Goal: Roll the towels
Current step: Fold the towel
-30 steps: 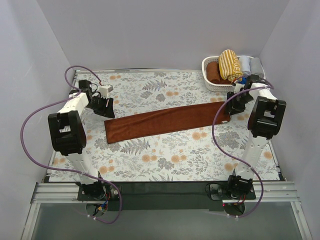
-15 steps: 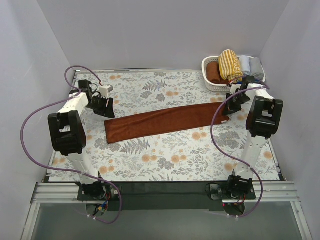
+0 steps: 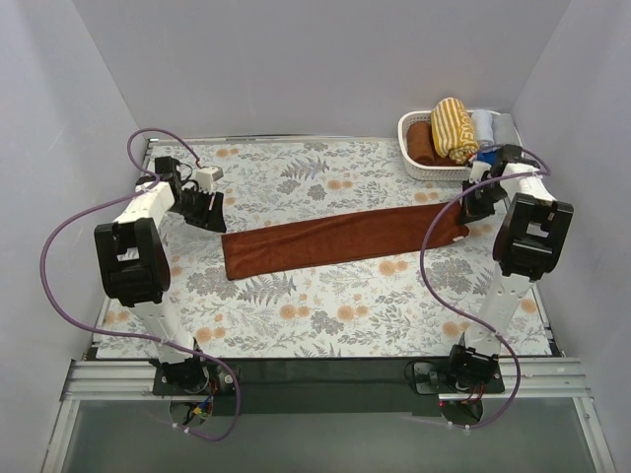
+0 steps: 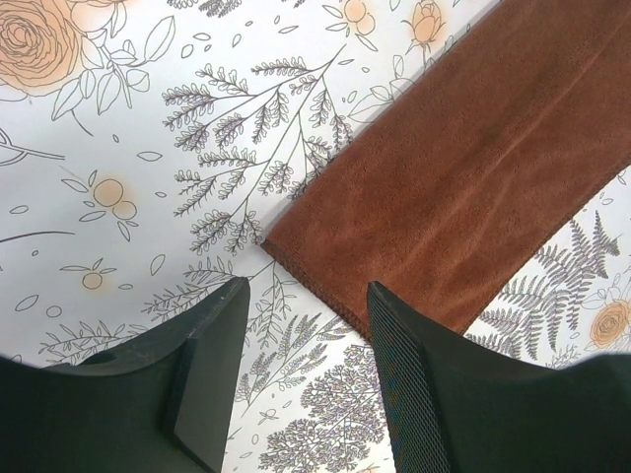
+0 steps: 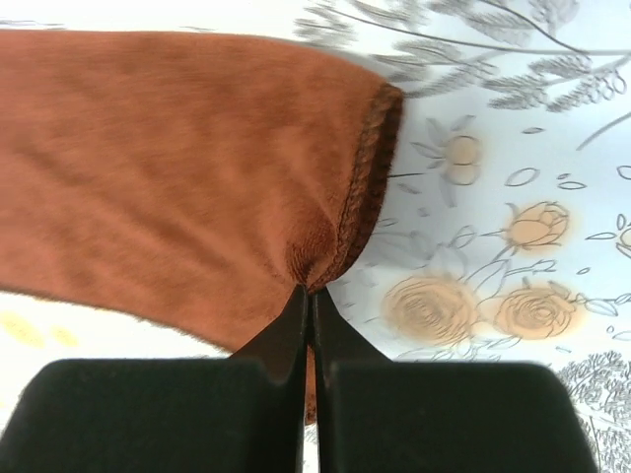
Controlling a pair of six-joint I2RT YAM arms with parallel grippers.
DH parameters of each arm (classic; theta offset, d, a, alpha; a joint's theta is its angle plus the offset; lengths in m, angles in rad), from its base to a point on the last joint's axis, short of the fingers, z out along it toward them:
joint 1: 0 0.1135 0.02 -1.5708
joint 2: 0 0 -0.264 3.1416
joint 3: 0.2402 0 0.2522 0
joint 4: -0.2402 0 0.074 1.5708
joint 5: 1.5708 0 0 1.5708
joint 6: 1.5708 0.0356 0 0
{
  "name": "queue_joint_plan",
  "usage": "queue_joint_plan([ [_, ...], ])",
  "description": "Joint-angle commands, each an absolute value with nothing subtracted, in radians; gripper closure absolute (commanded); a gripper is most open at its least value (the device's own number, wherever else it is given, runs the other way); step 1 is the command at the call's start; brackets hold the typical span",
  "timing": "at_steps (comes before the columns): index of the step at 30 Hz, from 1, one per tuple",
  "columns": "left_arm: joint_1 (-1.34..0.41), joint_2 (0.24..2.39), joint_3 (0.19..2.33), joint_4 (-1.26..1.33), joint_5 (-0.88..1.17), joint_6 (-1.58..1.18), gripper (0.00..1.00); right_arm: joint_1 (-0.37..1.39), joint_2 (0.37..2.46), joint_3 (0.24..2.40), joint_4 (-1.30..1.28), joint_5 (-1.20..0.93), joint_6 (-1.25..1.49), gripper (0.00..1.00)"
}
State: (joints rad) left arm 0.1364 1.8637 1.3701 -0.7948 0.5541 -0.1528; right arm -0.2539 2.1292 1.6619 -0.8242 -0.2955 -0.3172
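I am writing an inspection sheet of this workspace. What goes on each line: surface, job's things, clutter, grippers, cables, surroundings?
Surface: table under a floral cover, flat.
Job's things: brown towel lies flat and unrolled across the table; striped towel sits rolled in the basket.
Clutter: a brown roll and pale rolls in the basket, at the far right corner.
Grippers: left gripper open at the brown towel's left end, gripping nothing; right gripper shut on its right edge.
Cables: purple cables loop off both arms.
Surroundings: plain walls; otherwise nothing seen.
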Motion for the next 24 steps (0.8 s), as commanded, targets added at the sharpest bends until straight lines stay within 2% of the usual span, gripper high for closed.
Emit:
queue_joint_plan([
  [1, 0.141, 1.842, 1.396, -0.804, 0.581, -0.146, 0.52, -0.215, 2.023, 1.677, -0.865, -0.38, -0.353, 0.99],
  [7, 0.14, 1.85, 1.4, -0.808, 0.58, -0.155, 0.52, -0.1, 1.968, 1.628, -0.881, -0.433, -0.36, 0.99],
  [9, 0.141, 1.855, 1.397, -0.813, 0.586, -0.156, 0.44, -0.065, 1.968, 1.611, -0.879, -0.44, -0.36, 0.99],
  [16, 0.143, 1.853, 1.393, -0.816, 0.58, -0.16, 0.42, 0.087, 2.045, 1.615, -0.864, -0.506, -0.31, 0.99],
  [17, 0.141, 1.853, 1.394, -0.821, 0.578, -0.153, 0.3, 0.101, 2.052, 1.614, -0.861, -0.514, -0.307, 0.99],
  [24, 0.143, 1.848, 1.404, -0.822, 0.549, -0.158, 0.24, 0.158, 2.075, 1.612, -0.844, -0.52, -0.276, 0.99],
])
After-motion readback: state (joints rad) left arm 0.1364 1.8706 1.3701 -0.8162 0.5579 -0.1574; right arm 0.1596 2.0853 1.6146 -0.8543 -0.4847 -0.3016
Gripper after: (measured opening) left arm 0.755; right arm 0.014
